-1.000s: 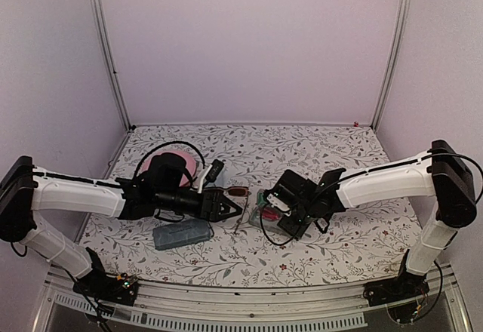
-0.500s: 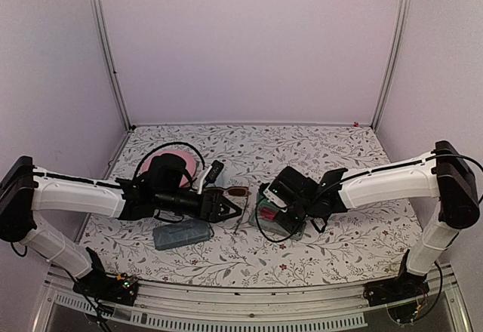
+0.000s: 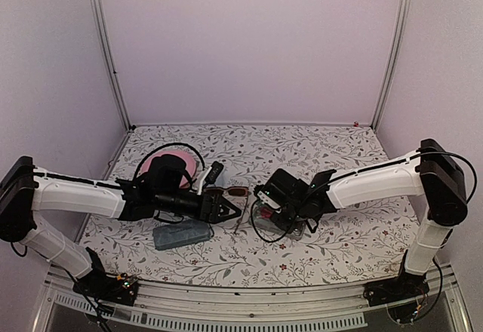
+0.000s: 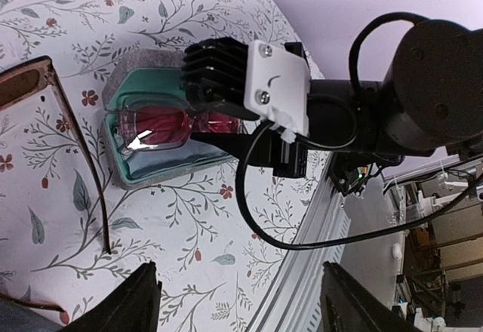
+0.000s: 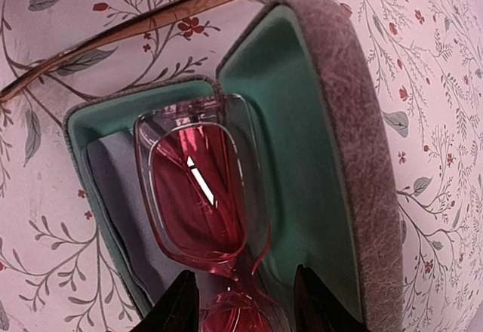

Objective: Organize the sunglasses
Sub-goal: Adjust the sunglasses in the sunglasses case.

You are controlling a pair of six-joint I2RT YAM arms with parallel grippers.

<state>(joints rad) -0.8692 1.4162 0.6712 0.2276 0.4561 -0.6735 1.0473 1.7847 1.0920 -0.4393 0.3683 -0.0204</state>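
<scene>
The job in hand looks like tucking the pink sunglasses [image 5: 200, 189] into their open case [image 5: 324, 121]. The right gripper [image 5: 247, 275] points down into the case. Its two fingers [image 5: 185, 302] sit one on each side of the pink pair, near the nose part. The gap between them is middle-sized. I cannot tell if they are squeezing the frame or just standing beside it.

The pink pair lies right in front of this gripper, on a soft grey-blue cloth [image 5: 113, 189] inside the case. The lenses are see-through, shiny and deep pink, square with round corners. The frame is thin, clear plastic and would bend easily. The case is fuzzy grey outside and smooth green inside, shaped like a long shell.

I think the next move is to set the pink pair flat, let go gently, then shut the lid.

The left gripper [image 4: 240, 272] is wide open and holds nothing. The dark sunglasses [image 4: 34, 83] lie on the flowery table [image 3: 317, 151], ahead of it and off to one side, thin arms spread out. They are not put away yet. A blue-grey case [image 3: 181, 234] rests beside the left arm, back from its fingers.
</scene>
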